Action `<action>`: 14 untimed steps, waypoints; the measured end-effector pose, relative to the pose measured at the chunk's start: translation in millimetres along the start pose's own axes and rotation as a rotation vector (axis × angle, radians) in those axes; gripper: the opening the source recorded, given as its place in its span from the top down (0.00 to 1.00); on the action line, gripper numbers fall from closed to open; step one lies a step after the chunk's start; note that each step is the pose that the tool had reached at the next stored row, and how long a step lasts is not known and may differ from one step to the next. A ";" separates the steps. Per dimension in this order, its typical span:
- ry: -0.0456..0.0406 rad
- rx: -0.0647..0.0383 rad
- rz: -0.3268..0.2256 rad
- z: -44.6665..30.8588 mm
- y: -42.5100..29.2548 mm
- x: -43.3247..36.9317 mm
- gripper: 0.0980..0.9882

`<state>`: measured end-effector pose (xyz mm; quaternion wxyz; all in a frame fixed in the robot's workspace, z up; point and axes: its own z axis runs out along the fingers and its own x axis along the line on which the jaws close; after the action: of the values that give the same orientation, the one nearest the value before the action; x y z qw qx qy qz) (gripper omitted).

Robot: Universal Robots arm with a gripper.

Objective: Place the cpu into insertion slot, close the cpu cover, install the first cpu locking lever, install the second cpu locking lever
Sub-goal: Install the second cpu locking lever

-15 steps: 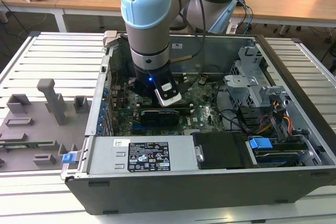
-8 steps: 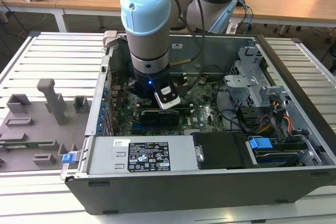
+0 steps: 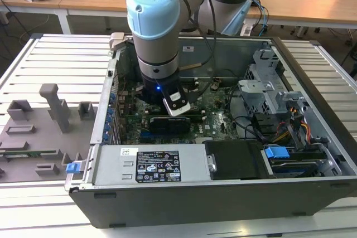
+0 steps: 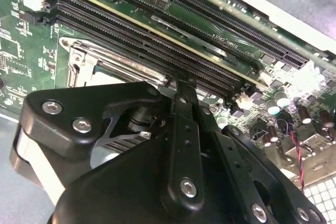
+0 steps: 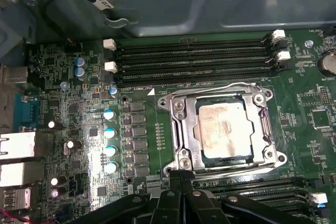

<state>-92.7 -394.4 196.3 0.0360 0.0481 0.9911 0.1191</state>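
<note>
I have the grey arm with pale blue joint caps [image 3: 153, 12] reaching down into the open black computer case [image 3: 223, 154], which lies on its side on the slatted white desk [image 3: 61, 54]. In the first wrist view the flat square cpu with its dull silver face up [image 5: 223, 131] sits inside the square black insertion slot with a metal rim [image 5: 195, 129] on the green motherboard [image 5: 79, 98]. The thin grey metal cpu cover with its large square window [image 5: 185, 127] lies flat over the slot, framing the chip. A thin wire locking lever [image 5: 220, 88] runs along the side of the cover nearest the long black memory slots [image 5: 194, 61]; I cannot tell whether it is latched.

My black tool [image 5: 181, 174] hangs just beside the socket's edge, on the side away from those memory slots. Its fingers [image 5: 175, 184] are pressed together with nothing between them. In the second wrist view the tool [image 4: 181, 85] points at the corner of the metal socket frame [image 4: 79, 61], the tip right at the cover's edge; whether it touches, I cannot tell.

On the desk, near the edge at the exterior view's left, lies a grey fixture tray with upright blocks [image 3: 39, 132].
</note>
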 end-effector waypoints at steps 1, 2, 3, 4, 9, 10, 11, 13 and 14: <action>-0.0001 0.000 0.000 0.1 0.4 0.3 0.99; -0.0002 0.001 0.000 0.3 1.0 1.0 0.99; -0.0004 0.001 0.000 0.3 1.4 1.8 0.99; -0.0007 0.002 0.000 0.5 2.2 3.9 0.99; -0.0007 0.003 -0.001 0.3 2.7 6.5 0.99; -0.0007 0.003 -0.001 0.3 2.7 6.5 0.99; -0.0008 0.003 0.000 0.3 2.7 6.5 0.99; -0.0015 0.006 -0.001 -1.7 3.4 6.3 0.99; -0.0015 0.008 -0.001 -2.9 3.6 6.3 0.99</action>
<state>-98.9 -391.0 199.6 0.0366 0.0479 0.9915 0.1151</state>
